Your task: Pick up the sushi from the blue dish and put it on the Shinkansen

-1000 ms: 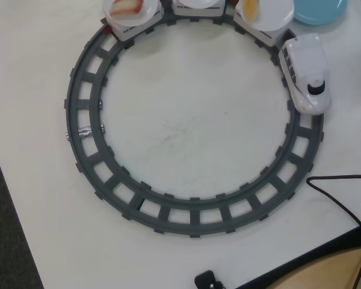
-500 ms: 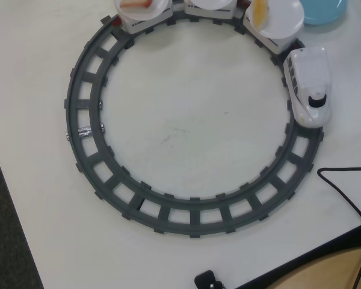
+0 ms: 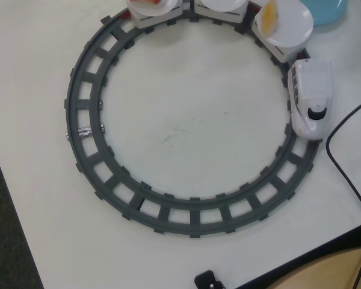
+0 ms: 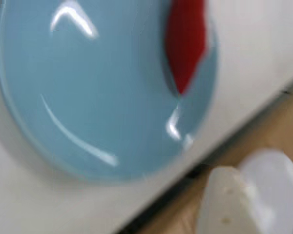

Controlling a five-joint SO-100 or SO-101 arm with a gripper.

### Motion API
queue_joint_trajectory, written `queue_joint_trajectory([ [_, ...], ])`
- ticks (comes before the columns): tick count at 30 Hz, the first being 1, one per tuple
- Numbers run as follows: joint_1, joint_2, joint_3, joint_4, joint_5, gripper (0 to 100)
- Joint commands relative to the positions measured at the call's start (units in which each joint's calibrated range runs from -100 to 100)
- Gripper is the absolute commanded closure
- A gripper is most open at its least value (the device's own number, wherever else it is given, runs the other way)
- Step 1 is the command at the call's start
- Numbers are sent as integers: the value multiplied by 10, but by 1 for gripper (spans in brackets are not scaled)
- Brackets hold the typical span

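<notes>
Up close in the wrist view: blurred, glossy blue dish [image 4: 88, 97] filling most of the picture, sitting on the white desk [image 4: 263, 44] close to its edge. Dark red sushi [image 4: 185, 41] lying on the dish toward the upper right rim, pointed end aimed down, top end cut off by the frame. Pale, out-of-focus claw [image 4: 251, 197] poking in at the lower right corner, well clear of the sushi and touching nothing visible; spread or pressed together, impossible to tell from this blur.

Over to the overhead view: dark grey track ring [image 3: 84, 162] laid out on the desk. White Shinkansen [image 3: 311, 96] on the right-hand curve, black windshield pointing down the picture. Cars trailing behind along the top edge, round white plate [image 3: 289, 27] carrying a yellow-orange piece [image 3: 268, 17]. Sliver of blue dish at the top right corner, just beside that plate. Black cable [image 3: 343, 168] snaking down the right side.
</notes>
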Motion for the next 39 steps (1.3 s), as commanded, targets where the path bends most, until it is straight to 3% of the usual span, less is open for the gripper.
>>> queue_joint_trajectory([
  [1,-16,93,-102,-3,-2,80],
  [10,-39,241,-240,-10,-2,80],
  [21,-39,291,-249,-47,-2,80],
  [24,-40,302,-249,-62,-2,84],
  [28,-44,311,-249,-63,-2,100],
  [39,-26,287,-248,-26,-8,99],
])
